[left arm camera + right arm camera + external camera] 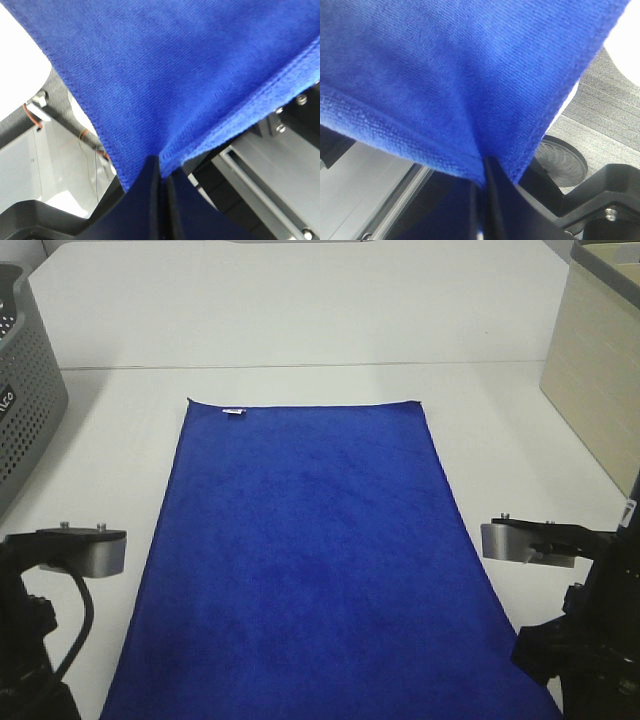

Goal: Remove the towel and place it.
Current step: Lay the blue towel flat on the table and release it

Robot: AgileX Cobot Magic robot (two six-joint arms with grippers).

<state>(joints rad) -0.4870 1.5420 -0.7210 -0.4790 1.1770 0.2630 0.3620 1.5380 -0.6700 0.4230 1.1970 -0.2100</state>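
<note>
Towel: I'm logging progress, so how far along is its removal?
Done: the left gripper and right gripper are each shut on a near corner of the towel. In hand: laying it out; most of it lies spread flat on the table. Remaining: lowering the near edge and letting go.
</note>
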